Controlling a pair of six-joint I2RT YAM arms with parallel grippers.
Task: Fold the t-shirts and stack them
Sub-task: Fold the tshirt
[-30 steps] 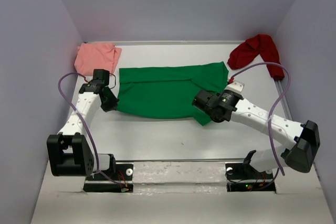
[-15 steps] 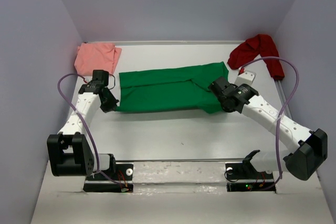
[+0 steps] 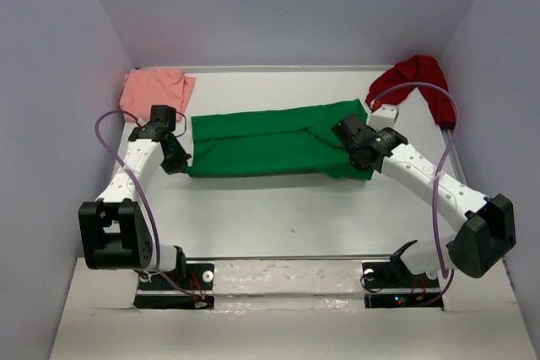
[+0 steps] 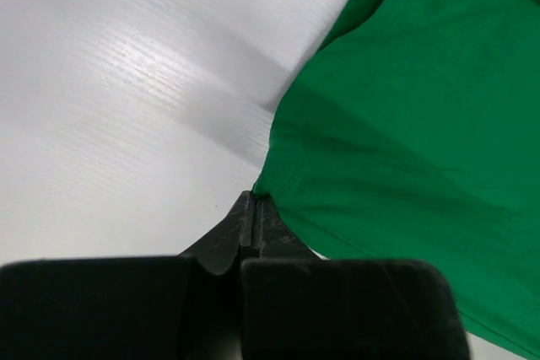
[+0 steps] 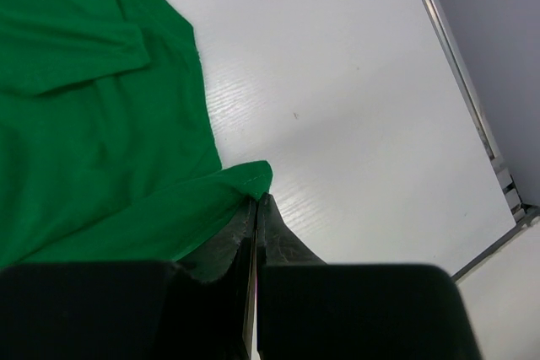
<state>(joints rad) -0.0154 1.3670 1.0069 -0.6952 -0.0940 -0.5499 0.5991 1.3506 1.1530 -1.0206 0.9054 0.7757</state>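
The bright green t-shirt point(image 3: 270, 137) lies across the middle of the table as a long, narrow folded band. My left gripper point(image 3: 180, 164) is shut on its near-left corner, and the left wrist view shows the green corner point(image 4: 278, 176) pinched at the tips of my left gripper point(image 4: 255, 200). My right gripper point(image 3: 364, 166) is shut on the near-right hem; in the right wrist view the green edge point(image 5: 245, 176) runs into my right gripper point(image 5: 256, 200). The salmon-pink t-shirt point(image 3: 156, 90) lies bunched at the far left. The dark red t-shirt point(image 3: 418, 77) lies crumpled at the far right.
Grey walls close in the table on three sides. A metal rail point(image 3: 456, 153) runs along the right edge, also seen as the rail point(image 5: 460, 73) in the right wrist view. White table point(image 3: 278, 217) shows between the green shirt and the arm bases.
My right gripper has carried the shirt's near-right corner away from me and to the right, narrowing the green shirt into a band. The left gripper has shifted slightly farther back.
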